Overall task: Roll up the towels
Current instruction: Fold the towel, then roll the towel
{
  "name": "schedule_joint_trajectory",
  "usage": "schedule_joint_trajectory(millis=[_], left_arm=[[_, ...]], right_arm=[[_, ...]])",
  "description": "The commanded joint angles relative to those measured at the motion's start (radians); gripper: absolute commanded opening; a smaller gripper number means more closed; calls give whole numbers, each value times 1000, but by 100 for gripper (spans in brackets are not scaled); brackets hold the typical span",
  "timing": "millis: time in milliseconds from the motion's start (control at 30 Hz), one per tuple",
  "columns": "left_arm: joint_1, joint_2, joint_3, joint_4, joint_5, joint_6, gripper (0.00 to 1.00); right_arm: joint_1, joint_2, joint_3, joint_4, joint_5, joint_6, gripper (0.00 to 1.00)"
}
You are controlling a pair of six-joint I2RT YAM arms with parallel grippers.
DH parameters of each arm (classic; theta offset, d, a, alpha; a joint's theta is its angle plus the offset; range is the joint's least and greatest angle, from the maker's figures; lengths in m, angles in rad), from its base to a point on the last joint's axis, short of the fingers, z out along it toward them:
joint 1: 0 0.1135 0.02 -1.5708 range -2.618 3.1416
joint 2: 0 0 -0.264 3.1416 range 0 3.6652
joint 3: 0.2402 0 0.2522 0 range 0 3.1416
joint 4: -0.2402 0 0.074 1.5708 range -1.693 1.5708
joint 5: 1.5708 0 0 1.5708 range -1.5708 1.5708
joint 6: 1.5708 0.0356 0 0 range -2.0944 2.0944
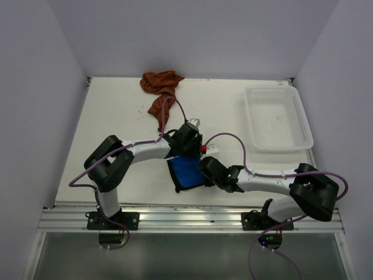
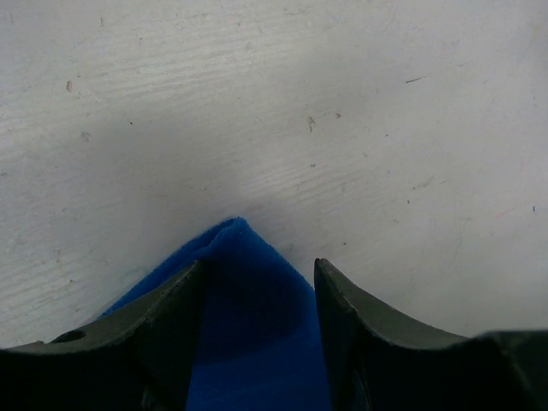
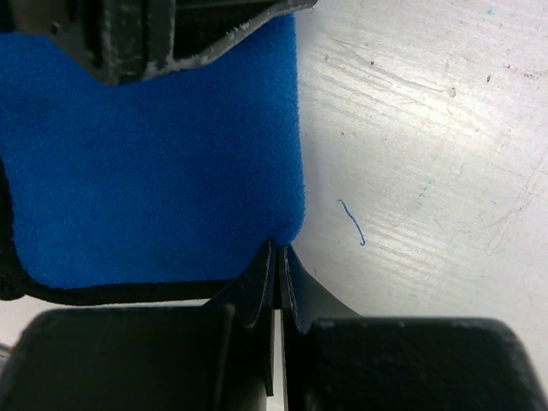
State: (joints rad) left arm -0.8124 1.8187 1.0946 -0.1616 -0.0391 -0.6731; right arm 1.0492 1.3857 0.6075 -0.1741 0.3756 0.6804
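The blue towel (image 1: 186,172) is pinched at one corner by the right gripper (image 3: 279,265), with the left gripper open around another corner, apparently to stretch it flat on the worktop (image 1: 116,116) for rolling.

The smaller towel (image 1: 187,172) lies flat on the worktop (image 1: 116,116) near the middle of the near edge, between the two grippers. The left gripper (image 1: 189,140) sits at its far side, with the cloth between its fingers (image 2: 163,325). The right gripper (image 1: 208,169) sits at its right side, fingers (image 3: 265,282) pinched on a corner. The larger towel (image 1: 160,90) lies bunched at the far edge, left of centre, trailing toward the middle. The basket (image 1: 276,118) stands in the far right corner, well apart from both towels.
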Motion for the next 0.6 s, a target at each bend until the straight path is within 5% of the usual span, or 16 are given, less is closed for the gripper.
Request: schedule_joint_trajectory(millis=[0,567], left_arm=[[-7,22,16,17,-31,-11,57],[-27,99,88,-36,-99,12,56]], right_arm=[[6,9,-9,42,17,8,0],[6,3,-22,54,11,4,0]])
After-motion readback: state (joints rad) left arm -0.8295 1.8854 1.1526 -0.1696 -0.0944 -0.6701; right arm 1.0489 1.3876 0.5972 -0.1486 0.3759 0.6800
